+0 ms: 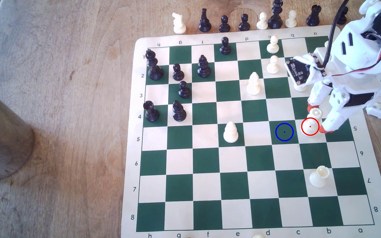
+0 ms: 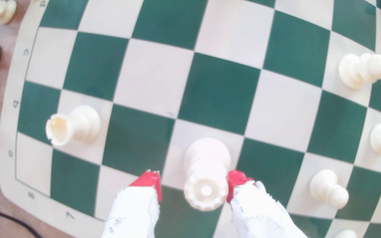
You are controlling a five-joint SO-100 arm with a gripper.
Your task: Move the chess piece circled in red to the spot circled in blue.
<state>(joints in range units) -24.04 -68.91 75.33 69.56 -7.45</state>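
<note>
Standing upright on the cream square ringed in red, the white queen (image 1: 313, 119) sits between my claw's (image 1: 319, 119) two red fingertips (image 2: 149, 182). From the wrist view I see the claw open: one tip touches the coronet, the other stands off with a clear gap. On the exterior view, the blue-ringed dark green square (image 1: 284, 132) lies just to the queen's left, the chessboard (image 1: 208, 160) resting on the wooden tabletop (image 1: 70, 91).
</note>
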